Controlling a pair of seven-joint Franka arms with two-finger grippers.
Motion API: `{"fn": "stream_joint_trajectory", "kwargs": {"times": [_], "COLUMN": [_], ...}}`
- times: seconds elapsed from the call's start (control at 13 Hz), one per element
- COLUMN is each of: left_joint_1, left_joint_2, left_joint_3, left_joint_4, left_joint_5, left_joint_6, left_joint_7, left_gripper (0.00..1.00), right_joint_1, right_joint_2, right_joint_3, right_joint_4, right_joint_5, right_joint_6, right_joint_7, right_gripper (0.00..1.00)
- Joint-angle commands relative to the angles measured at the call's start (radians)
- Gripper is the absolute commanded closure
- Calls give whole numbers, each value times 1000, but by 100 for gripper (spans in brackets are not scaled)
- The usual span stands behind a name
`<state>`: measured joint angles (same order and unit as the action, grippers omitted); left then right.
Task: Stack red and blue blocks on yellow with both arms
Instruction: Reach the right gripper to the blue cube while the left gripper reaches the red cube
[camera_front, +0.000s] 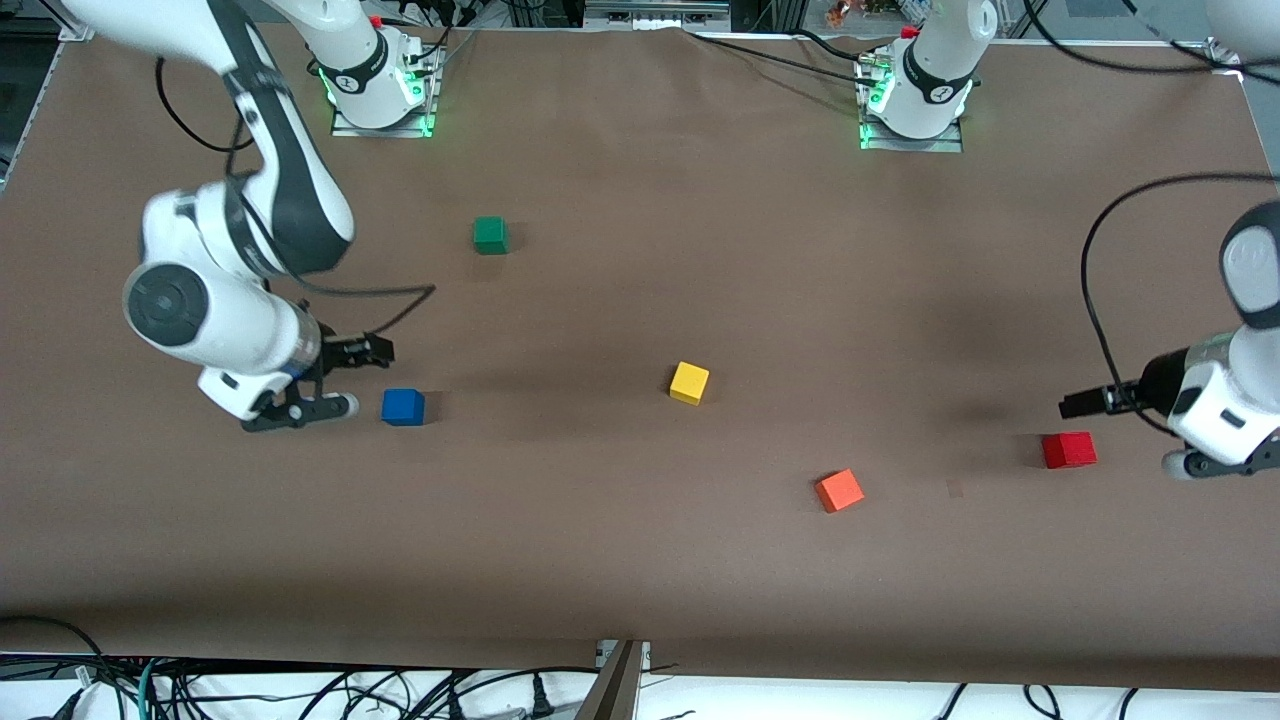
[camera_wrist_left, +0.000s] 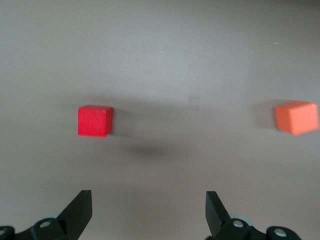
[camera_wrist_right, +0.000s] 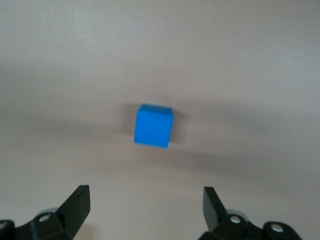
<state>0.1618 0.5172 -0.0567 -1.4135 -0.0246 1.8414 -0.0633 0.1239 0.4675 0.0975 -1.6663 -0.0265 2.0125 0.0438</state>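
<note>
Robot lab: bolted arm bases (camera_front: 378, 95), cables (camera_front: 300, 690)

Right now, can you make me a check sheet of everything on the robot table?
Surface: brown table, flat and bare between the cubes.
Job's things: blue block, red block and yellow cube, all apart, nothing stacked.
Clutter: green cube; orange-red cube.
Grippers: right gripper beside the blue block, jaws open, empty; left gripper beside the red block, jaws open, empty.
Cables: black cable loops off each arm.
Surroundings: tangled wires along the table edge nearest the camera.
</note>
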Motion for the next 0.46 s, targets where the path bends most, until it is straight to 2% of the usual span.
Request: {"fn": "stream_joint_trajectory", "kwargs": {"times": [0.0, 0.15, 0.38], "left_joint_1": [4, 33, 77], "left_joint_2": [124, 179, 240], "left_joint_3": [0, 0, 0], "left_joint_4": [48, 33, 33], "left_joint_5": [18, 34, 37], "left_joint_6": [92, 220, 295], "left_joint_7": [74, 176, 223], "left_gripper": [0, 0, 0], "right_joint_1": [-3, -3, -3], "right_joint_2": [104, 160, 187], "right_joint_3": [5, 2, 2], "right_joint_4": [20, 20, 4], "right_joint_5": [-18, -16, -18], "right_joint_6": [124, 220, 274], "right_joint_7": [14, 34, 51], "right_gripper": [0, 0, 0]}}
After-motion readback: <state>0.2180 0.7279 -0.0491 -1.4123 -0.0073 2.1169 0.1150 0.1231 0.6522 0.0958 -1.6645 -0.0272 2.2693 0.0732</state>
